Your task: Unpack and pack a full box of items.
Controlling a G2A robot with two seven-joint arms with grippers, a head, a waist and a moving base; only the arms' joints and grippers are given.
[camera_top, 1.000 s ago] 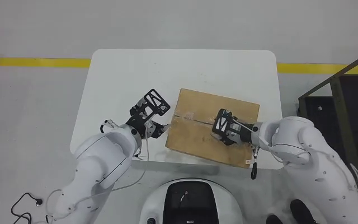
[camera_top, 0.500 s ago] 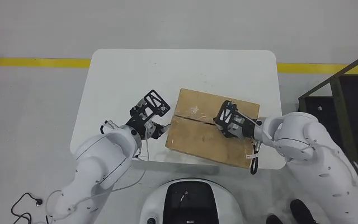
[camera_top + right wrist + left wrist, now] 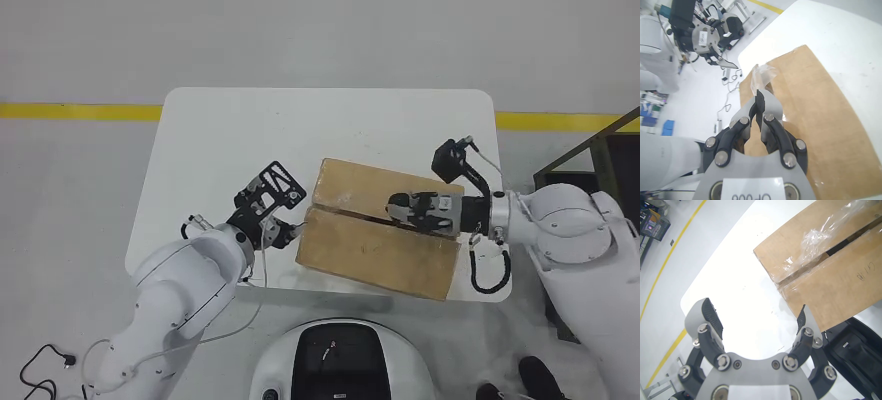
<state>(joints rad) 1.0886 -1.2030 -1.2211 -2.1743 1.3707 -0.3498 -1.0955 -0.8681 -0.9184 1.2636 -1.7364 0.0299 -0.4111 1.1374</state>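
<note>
Though crumpled, tape (image 3: pixel 762 75) between right fingers (image 3: pixel 772 106).

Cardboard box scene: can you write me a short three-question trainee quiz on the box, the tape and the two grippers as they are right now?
1. True or false: the left gripper is open and holds nothing.
2. What is pinched in the shut right gripper?
A. clear tape
B. a power cable
C. a folded cloth
3. Fill in: the cardboard box rests on the white ___.

Key: 1 true; 2 A; 3 table.
</note>
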